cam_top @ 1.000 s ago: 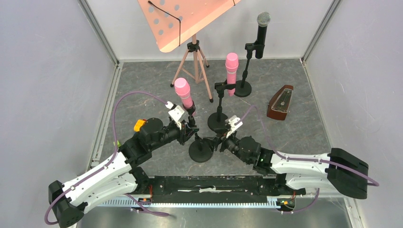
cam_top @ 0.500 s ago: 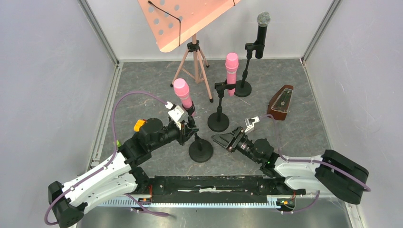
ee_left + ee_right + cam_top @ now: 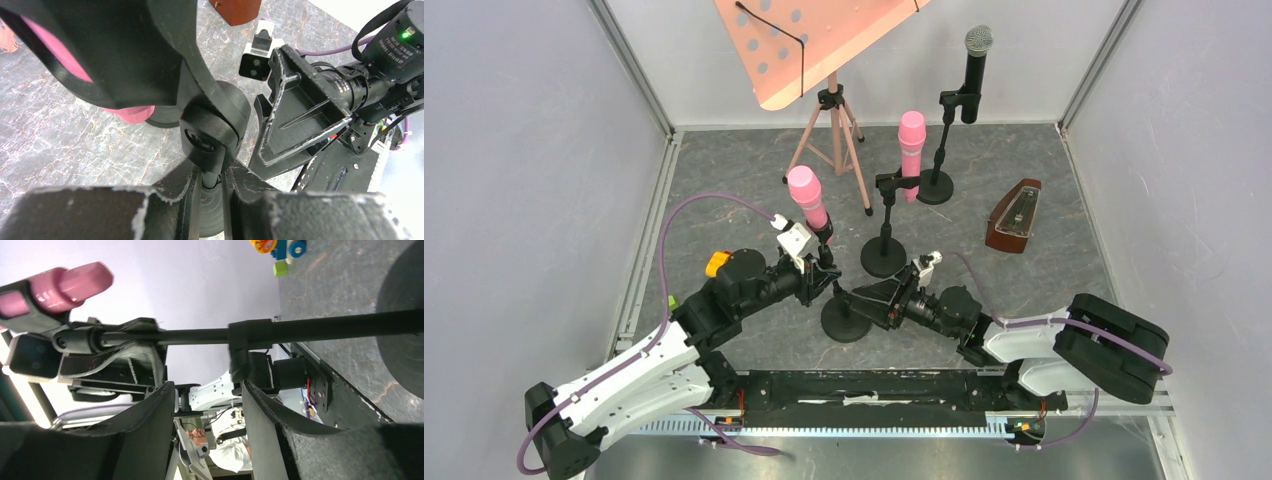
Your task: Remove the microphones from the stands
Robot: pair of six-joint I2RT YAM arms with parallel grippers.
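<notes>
Pale lilac walls (image 3: 524,150) enclose a grey marbled floor (image 3: 724,160).

On our desk (image 3: 714,190) we've got three mic stands strung out diagonally from front-centre to back-right. The nearest stand (image 3: 846,322) is closest to the arm bases, and the nearest microphone (image 3: 808,197) on it leans back and to the left. Our left end effector (image 3: 827,278) is on its pole from the left, and the right end effector (image 3: 861,300) is just beside the pole on the right. The middle stand (image 3: 883,258) is behind and right, with the far stand (image 3: 935,188) behind that. The music stand (image 3: 836,130) is at the back, left of those, and the metronome (image 3: 1013,217) sits off right.
</notes>
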